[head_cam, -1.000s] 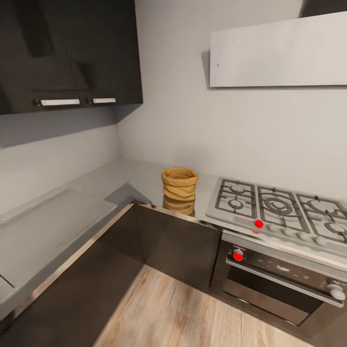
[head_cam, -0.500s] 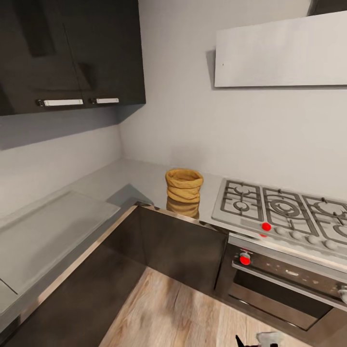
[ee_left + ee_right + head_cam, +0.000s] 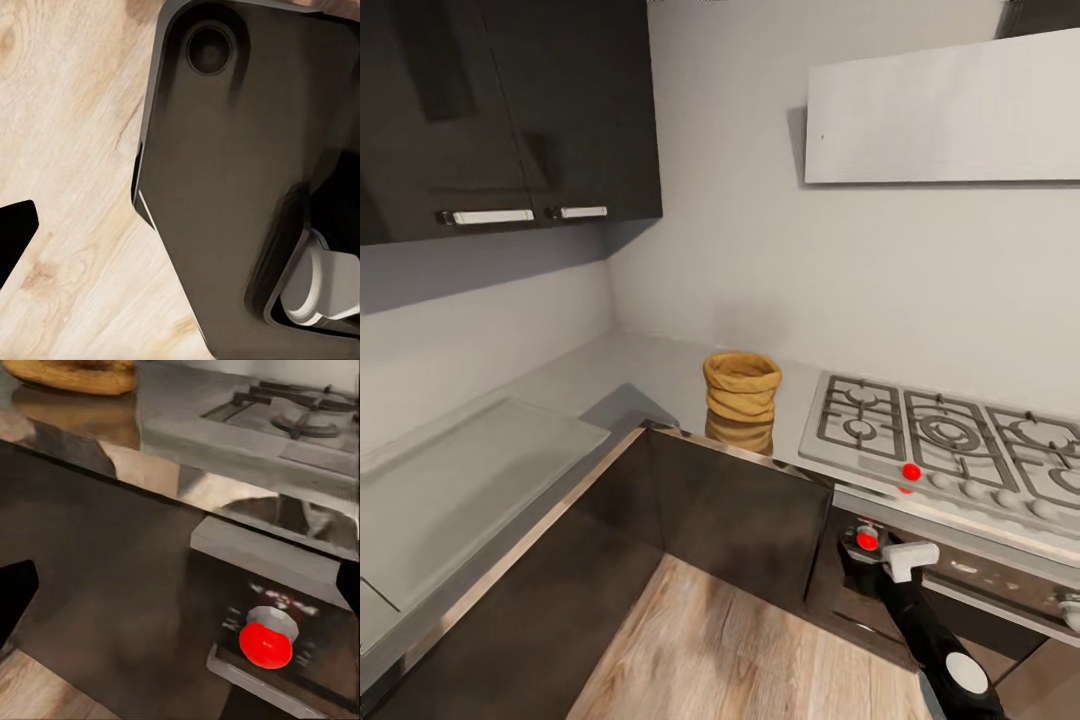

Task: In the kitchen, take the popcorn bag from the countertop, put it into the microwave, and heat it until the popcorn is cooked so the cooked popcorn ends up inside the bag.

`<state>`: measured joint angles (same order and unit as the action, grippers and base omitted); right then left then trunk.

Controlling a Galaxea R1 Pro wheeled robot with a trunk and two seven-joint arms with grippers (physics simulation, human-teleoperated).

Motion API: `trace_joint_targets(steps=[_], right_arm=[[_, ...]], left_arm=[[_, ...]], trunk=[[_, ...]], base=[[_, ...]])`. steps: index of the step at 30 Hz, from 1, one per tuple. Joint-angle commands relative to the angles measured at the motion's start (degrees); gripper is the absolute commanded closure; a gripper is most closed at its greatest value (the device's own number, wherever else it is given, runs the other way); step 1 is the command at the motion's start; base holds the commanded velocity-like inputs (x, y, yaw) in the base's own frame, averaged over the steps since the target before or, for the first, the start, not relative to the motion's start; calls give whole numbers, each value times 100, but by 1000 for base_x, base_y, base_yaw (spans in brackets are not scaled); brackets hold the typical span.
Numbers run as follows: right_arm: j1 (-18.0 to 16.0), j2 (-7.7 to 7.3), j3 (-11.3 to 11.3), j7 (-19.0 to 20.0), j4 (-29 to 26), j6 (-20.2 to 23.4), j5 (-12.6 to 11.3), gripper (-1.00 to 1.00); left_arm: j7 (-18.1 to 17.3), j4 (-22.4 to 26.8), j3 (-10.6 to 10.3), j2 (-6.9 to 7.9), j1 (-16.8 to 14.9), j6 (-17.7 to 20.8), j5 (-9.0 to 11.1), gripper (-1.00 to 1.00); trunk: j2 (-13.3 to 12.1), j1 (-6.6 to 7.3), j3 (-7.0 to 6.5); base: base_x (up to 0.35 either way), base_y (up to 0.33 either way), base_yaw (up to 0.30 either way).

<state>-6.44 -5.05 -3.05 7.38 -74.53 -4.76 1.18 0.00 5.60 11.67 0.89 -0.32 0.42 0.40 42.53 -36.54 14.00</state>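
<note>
The popcorn bag [image 3: 741,388], a tan-gold wrinkled sack with a rolled rim, stands upright on the grey countertop [image 3: 650,368] near the corner, just left of the gas hob. Its lower edge [image 3: 75,375] also shows in the right wrist view. My right gripper [image 3: 857,547] is open and holds nothing. It hovers low in front of the oven's red knob [image 3: 265,645], below and right of the bag. My left gripper [image 3: 19,232] hangs over the wood floor beside the robot's dark base and looks open and empty. The microwave is out of view, and any popcorn is hidden.
A gas hob [image 3: 945,435] lies right of the bag, with a built-in steel oven [image 3: 970,580] beneath it. Dark base cabinets [image 3: 730,520] form an L-shaped corner. Dark wall cabinets [image 3: 510,110] hang at left, and a flat white hood [image 3: 940,110] hangs above the hob.
My right arm has risen into the head view, in front of the oven panel. The camera shifted slightly over the first half second. The bag has not moved.
</note>
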Motion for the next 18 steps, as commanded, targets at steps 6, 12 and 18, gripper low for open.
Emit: trace_joint_targets(steps=[6,12,18], right_arm=[[-241,12,-9,27,-703,392,6,-100],[-933,13,-10,21,-785,1252,5,-100],[-2047,8,-10,18,-791,2575,5,-100]], left_arm=[[8,2,19,3,-3,10,4,-100],[9,2,19,-1,-3,10,4,-100],[9,2,19,0,-3,11,4,-100]], trunk=[[-237,131,-101],[-477,263,-208],[-718,395,-316]], base=[[0,0,0],[0,0,0],[0,0,0]])
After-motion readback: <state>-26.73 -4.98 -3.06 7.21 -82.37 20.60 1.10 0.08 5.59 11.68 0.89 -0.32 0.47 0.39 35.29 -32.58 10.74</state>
